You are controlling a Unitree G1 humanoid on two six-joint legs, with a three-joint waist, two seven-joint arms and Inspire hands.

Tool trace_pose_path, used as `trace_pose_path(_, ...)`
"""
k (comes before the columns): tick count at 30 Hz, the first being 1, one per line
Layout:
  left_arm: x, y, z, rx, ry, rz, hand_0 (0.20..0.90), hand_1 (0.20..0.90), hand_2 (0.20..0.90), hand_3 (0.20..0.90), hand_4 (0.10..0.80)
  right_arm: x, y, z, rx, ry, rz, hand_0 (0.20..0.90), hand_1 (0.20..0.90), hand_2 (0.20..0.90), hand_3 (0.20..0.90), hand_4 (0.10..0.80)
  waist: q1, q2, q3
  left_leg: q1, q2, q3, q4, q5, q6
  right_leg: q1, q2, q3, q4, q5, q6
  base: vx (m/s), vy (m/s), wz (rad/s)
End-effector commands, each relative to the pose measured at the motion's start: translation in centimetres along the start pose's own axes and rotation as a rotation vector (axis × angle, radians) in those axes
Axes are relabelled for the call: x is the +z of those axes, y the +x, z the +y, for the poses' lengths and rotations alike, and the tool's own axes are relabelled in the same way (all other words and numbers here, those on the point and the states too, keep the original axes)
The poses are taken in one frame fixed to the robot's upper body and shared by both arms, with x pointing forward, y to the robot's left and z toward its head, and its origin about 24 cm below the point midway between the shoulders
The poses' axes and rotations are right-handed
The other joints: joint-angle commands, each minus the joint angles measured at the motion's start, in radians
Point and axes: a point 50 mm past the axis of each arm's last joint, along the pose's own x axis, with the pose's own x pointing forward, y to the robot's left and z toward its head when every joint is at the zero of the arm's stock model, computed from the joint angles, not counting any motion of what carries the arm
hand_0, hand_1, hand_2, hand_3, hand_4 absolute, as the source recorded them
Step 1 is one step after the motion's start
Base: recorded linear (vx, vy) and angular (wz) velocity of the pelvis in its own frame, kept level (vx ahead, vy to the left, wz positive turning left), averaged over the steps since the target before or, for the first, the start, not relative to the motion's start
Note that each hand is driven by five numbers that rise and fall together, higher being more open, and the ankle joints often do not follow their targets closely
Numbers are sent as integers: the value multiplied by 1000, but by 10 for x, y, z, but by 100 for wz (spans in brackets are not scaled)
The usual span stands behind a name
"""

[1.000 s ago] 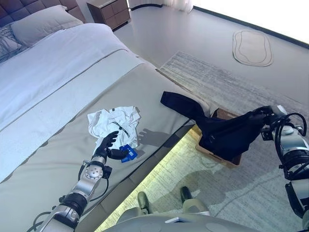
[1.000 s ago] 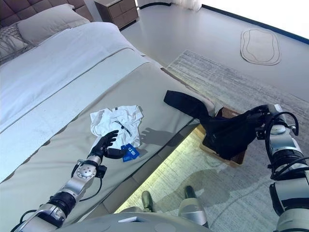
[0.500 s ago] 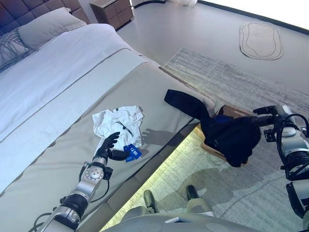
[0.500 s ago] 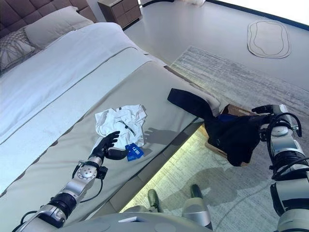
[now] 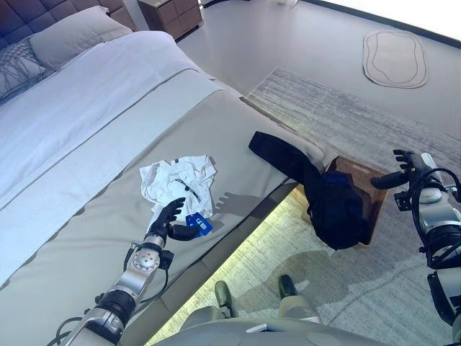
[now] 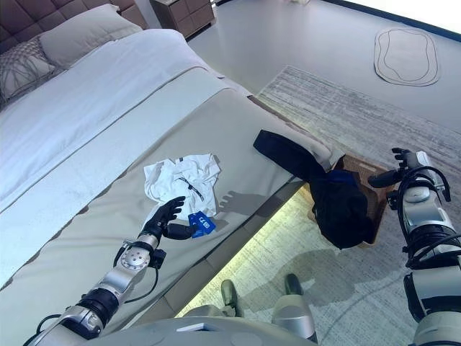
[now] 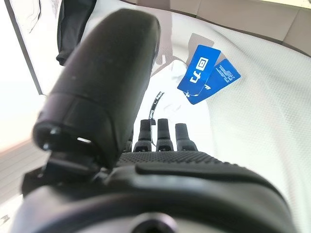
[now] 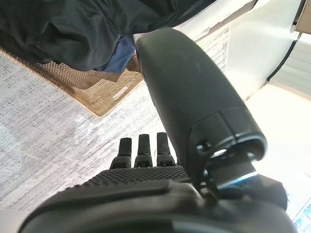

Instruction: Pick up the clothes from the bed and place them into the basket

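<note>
A large bed [image 5: 86,144] is seen along the left, covered by a white sheet [image 5: 79,101] and a beige blanket [image 5: 108,216]. A grey pillow [image 5: 68,32] and a patterned pillow [image 5: 14,68] are laid against a dark tufted headboard [image 5: 21,14]. A wooden nightstand [image 5: 173,14] is placed beyond the bed. The grey floor [image 5: 288,43] is partly covered by a pale streaked rug [image 5: 338,122], and a small oval mat [image 5: 395,59] is set farther off. A yellowish glow is cast under the bed's edge.

One white garment [image 5: 178,180], one black garment [image 5: 317,194], one basket [image 5: 374,189], two pillows [image 5: 68,32]
</note>
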Motion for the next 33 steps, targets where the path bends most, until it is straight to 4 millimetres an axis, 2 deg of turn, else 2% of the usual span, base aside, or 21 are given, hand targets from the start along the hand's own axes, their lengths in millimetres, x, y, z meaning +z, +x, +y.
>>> trace_pose_path(1, 34, 8, 21, 69, 25, -156, 900, 900, 900, 900, 800, 57, -1, -47, -155, -24, -231, 900, 900, 900, 900, 800, 25, -74, -20, 64, 3, -25, 2, -101, -39, -24, 1, -22, 18, 34, 0, 0, 0, 0)
trace_pose_path(7, 31, 7, 21, 72, 22, -142, 900, 900, 900, 900, 800, 76, -5, -42, -163, 8, -304, 900, 900, 900, 900, 800, 43, -88, -19, 67, 0, -46, 2, -101, -36, -13, -3, -35, 21, 30, -3, 19, 2, 10)
trace_pose_path(14, 32, 7, 19, 104, -1, -127, 900, 900, 900, 900, 800, 142, -26, -26, -170, -68, -588, 900, 900, 900, 900, 800, 87, -110, -10, 59, -13, -94, 2, -95, -31, 1, -9, -66, 27, 20, -10, -7, 8, 12)
trace_pose_path(15, 32, 7, 19, 106, -2, -126, 900, 900, 900, 900, 800, 144, -27, -26, -170, -72, -596, 900, 900, 900, 900, 800, 87, -110, -9, 59, -13, -96, 2, -95, -31, 1, -10, -67, 28, 19, -10, -27, 8, 12)
trace_pose_path(19, 35, 7, 19, 129, -17, -127, 900, 900, 900, 900, 800, 183, -43, -13, -172, -157, -754, 900, 900, 900, 900, 800, 131, -118, -6, 37, -28, -136, 2, -89, -28, 3, -15, -99, 29, 12, -16, -40, 15, 29)
trace_pose_path(27, 27, 3, 26, 148, 55, -112, 900, 900, 900, 900, 800, 219, -56, 10, -101, -238, -837, 900, 900, 900, 900, 800, 215, -133, -8, 16, -45, -194, 17, -78, -24, 19, -30, -173, 70, -21, -29, 56, 29, 31)
trace_pose_path(31, 39, 4, 33, 137, 94, -160, 900, 900, 900, 900, 800, 236, -58, 13, -108, -264, -848, 900, 900, 900, 900, 800, 271, -122, 53, -55, -57, -239, 109, -84, -16, -34, -42, -239, 232, -94, -54, -37, 79, 34)
trace_pose_path(33, 46, 5, 36, 135, 109, -197, 900, 900, 900, 900, 800, 240, -56, 9, -122, -265, -826, 900, 900, 900, 900, 800, 296, -115, 94, -93, -67, -262, 152, -85, -18, -57, -53, -261, 272, -106, -62, -111, 55, 35)
